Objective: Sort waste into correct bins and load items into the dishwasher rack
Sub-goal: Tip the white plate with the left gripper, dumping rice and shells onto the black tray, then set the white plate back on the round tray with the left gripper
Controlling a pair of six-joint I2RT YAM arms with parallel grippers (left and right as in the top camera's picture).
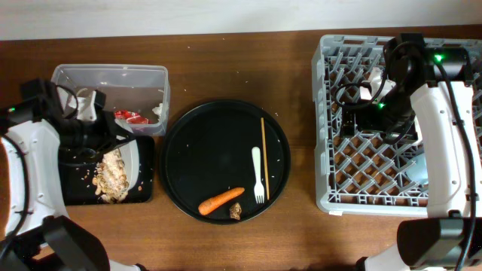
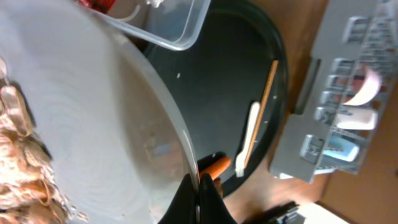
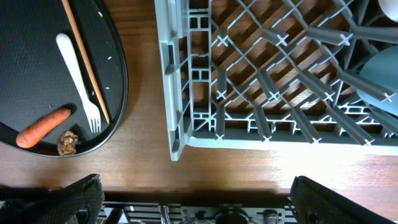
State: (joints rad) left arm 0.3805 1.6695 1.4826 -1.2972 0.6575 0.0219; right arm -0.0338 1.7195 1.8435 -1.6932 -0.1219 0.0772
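My left gripper (image 2: 199,194) is shut on the rim of the white plate (image 2: 93,118), holding it tilted over the shallow black tray (image 1: 71,192). Beige rice-like food (image 1: 113,179) slides off the plate into that tray. The clear tub (image 1: 109,79) holds the red wrapper (image 1: 128,115) and white paper (image 1: 159,111). The round black tray (image 1: 203,143) carries the carrot (image 1: 221,200), brown lump (image 1: 236,211), white fork (image 1: 257,173) and a chopstick (image 1: 263,154). My right gripper (image 3: 199,205) is open and empty above the grey rack (image 1: 331,150). A light blue cup (image 3: 379,71) sits in the rack.
The rack fills the right side of the table, with its near left corner (image 3: 177,146) close to the round tray's edge. In the left wrist view a pink bowl (image 2: 367,84) and a cream cup (image 2: 360,118) stand in the rack. Bare wood lies along the front.
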